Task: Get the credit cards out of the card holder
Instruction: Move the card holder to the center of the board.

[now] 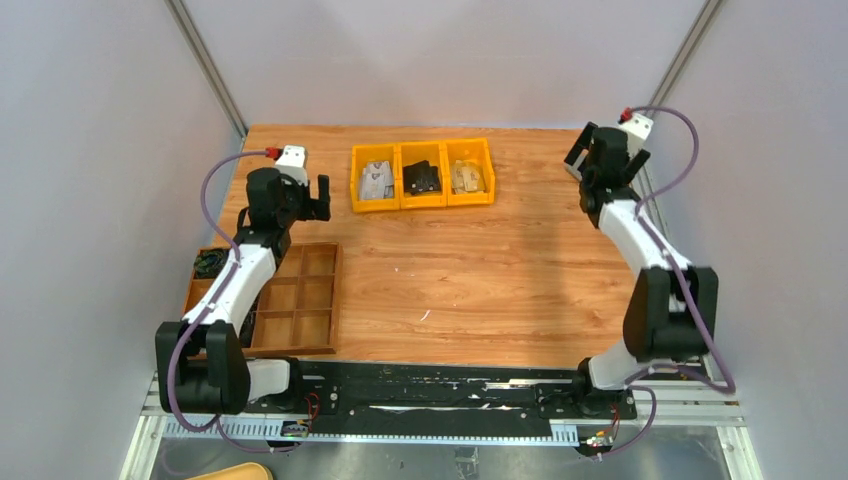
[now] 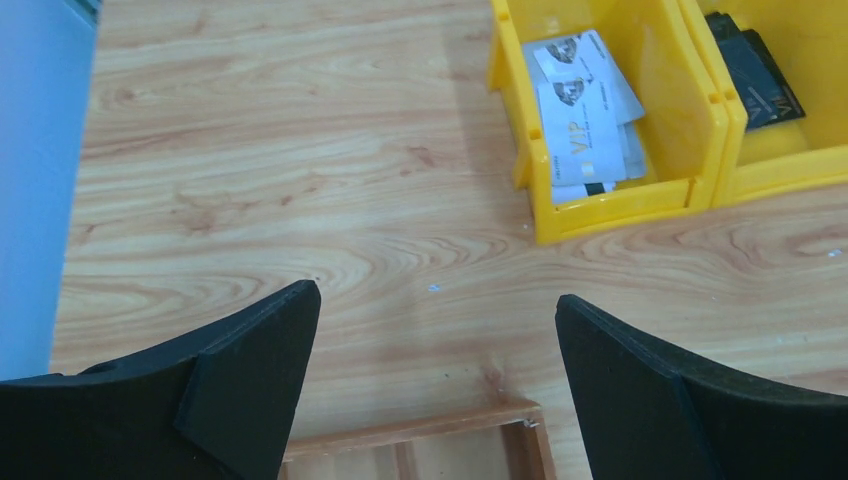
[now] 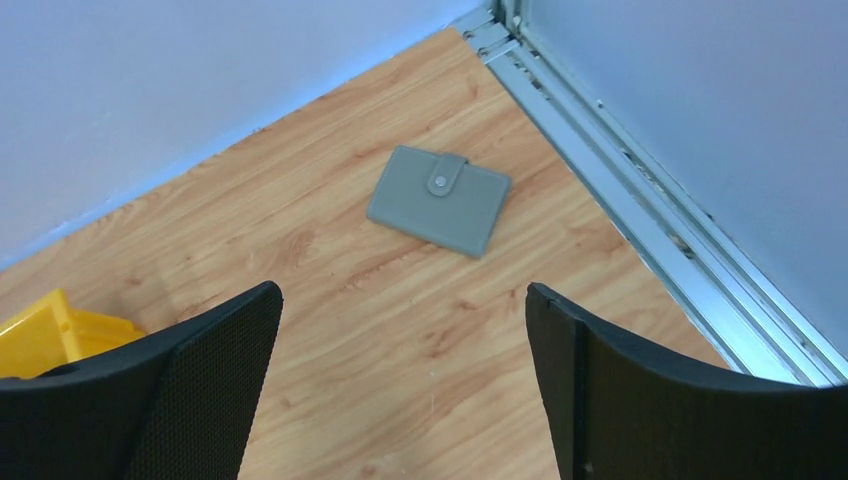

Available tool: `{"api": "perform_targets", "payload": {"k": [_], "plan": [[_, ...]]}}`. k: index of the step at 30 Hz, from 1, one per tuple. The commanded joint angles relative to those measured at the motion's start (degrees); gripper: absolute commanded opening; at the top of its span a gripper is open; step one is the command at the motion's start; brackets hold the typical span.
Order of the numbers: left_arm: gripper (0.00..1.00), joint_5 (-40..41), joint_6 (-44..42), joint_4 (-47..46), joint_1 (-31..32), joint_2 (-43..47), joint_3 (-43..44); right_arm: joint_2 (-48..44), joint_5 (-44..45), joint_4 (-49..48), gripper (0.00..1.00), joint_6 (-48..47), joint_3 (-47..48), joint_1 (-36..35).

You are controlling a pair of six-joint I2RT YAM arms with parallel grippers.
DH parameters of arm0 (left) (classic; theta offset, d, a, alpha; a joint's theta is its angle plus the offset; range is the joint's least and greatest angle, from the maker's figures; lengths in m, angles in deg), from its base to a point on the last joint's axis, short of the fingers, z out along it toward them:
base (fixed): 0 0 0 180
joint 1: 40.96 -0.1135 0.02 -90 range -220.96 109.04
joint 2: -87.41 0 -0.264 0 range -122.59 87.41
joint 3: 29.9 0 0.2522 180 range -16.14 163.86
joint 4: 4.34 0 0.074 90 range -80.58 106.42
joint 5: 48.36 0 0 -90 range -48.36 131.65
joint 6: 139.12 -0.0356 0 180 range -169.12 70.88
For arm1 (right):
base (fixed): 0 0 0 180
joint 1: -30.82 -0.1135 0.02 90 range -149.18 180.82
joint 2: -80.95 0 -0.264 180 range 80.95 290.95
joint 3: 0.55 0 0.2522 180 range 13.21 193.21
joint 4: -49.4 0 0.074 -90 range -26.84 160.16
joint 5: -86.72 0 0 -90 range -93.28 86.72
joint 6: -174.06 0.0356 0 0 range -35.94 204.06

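Card holder (image 3: 438, 200): closed, tab fastened, flat on the table (image 3: 380, 330) near the far right corner, close to the metal rail (image 3: 660, 225). Left gripper (image 2: 435, 300) and right gripper (image 3: 402, 290): fingers spread wide, holding nothing. Light grey credit cards (image 2: 585, 120) lie in 1 yellow bin (image 2: 620, 207)

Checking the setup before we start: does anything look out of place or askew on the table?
The card holder lies snapped shut and skewed, off in the corner near the metal rail, away from the yellow bins. Nothing looks spilled or damaged.
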Motion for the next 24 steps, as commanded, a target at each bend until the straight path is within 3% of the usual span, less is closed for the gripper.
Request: {"api": "perform_targets", "payload": {"k": [1,8,14,20,24], "plan": [[1.0,-5.8,0.1,15.1,-0.3,-4.4,7.6,14.2,-1.9,19.2,0.95,-1.3,14.4,0.8],[1.0,-9.7,-0.9,23.3,-0.3,-11.8,16.1,34.9,-0.8,30.0,0.91,-3.3,37.0,3.5],[1.0,-11.0,-2.6,24.9,0.7,-14.2,17.4,48.6,-4.0,38.1,0.95,-0.7,53.2,7.6],[1.0,-11.7,-2.6,25.7,1.2,-17.9,20.5,58.0,-4.0,39.5,0.96,-3.3,64.9,8.3],[1.0,-12.2,-2.4,25.8,2.0,-22.2,23.7,62.4,-10.8,39.4,0.96,-3.0,70.9,9.7]]}}
